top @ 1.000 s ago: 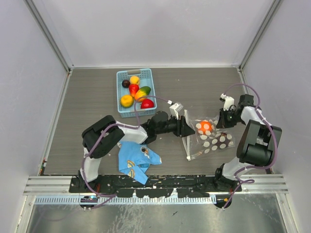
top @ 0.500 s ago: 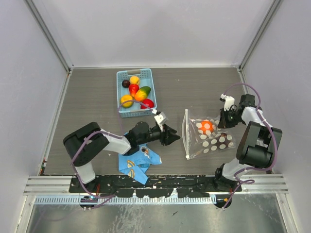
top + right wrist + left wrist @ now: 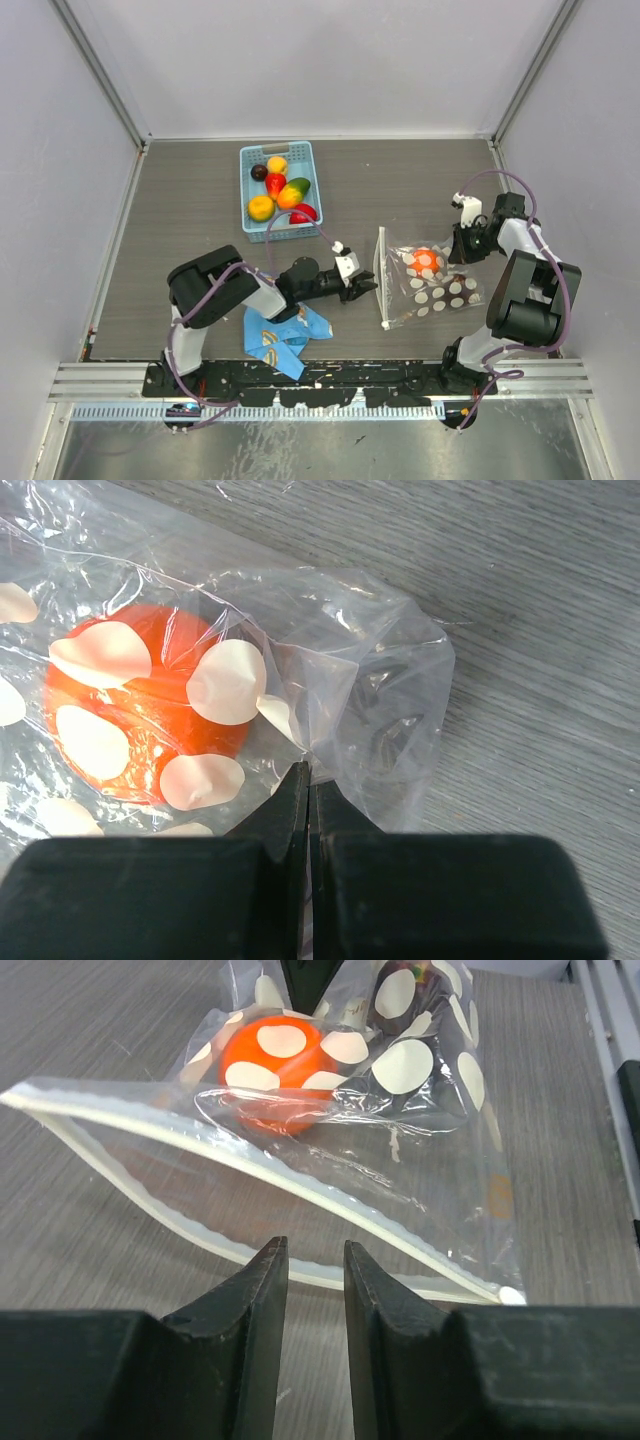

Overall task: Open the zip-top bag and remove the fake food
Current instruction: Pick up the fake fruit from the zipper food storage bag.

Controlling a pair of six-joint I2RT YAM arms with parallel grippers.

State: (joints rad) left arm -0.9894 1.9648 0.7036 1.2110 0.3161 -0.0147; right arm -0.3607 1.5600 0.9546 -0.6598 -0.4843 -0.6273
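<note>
One fruit [image 3: 262, 1078] should be drawn by the left hand [image 3: 316, 1252] (narrow, empty) from the open bag [image 3: 400, 1172], pinched by the right hand [image 3: 309, 776].

The left arm [image 3: 215, 285] and right arm [image 3: 530, 290] are built alike: chunky black joint housings linked by white shells. 1 thin lilac cable [image 3: 490, 180] runs along each and arches free near the wrist. A small white block [image 3: 345, 262] tops each wrist, toward 12 o'clock. The left claw [image 3: 315, 1250] has 2 matt black wedge fingers with scuffed edges. The right claw [image 3: 308, 775] has black fingers that taper thin.
</note>
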